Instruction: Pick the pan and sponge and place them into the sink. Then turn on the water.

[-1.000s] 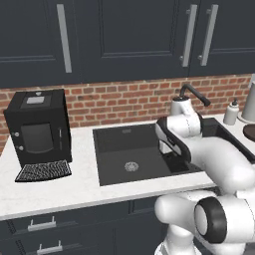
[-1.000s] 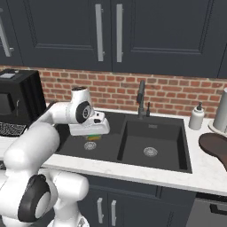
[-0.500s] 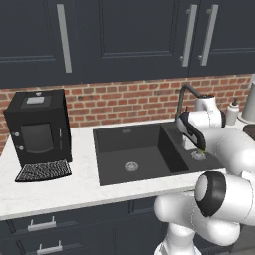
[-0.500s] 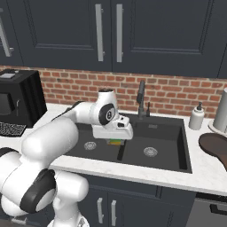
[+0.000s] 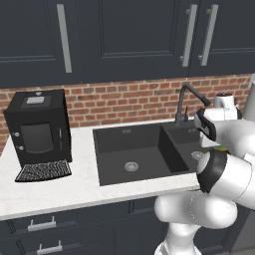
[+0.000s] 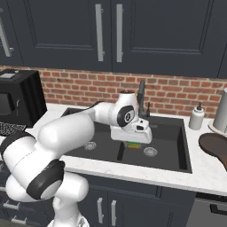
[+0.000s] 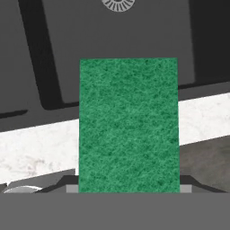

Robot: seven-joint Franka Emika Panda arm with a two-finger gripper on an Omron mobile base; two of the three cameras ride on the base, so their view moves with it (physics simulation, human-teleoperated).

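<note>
Sponge: the small rectangular sponge with green top and yellow underside (image 7: 129, 126) sits in the gripper (image 6: 133, 142), carried above the right basin of the black matte double-basin sink (image 6: 170, 160). In the right base view only a green-yellow sliver shows under the white hand.
Gripper state: clamped on the sponge, jaws partly apart around its width. The hand view has the green face standing up between the finger tips, and nothing supports it from below.
Pan: the round dark frying pan with brownish inside (image 6: 216, 148) lies on the white marble table (image 6: 201, 175) to the right of the sink, well apart from the gripper. Not yet moved, by my reading.
Water: no blue stream falls from the dark gooseneck faucet (image 5: 185, 101); tap judged off.
Done so far: sponge lifted and brought over the sink.
Left to do: release the sponge into a basin, fetch the pan and set it in, then open the faucet.
Hidden or unclear: the pan is cut off at the frame edge, only the start of the handle seen. In the left base view the arm's own body blocks part of the right basin floor and most of the sponge. The faucet lever is too small to read.
</note>
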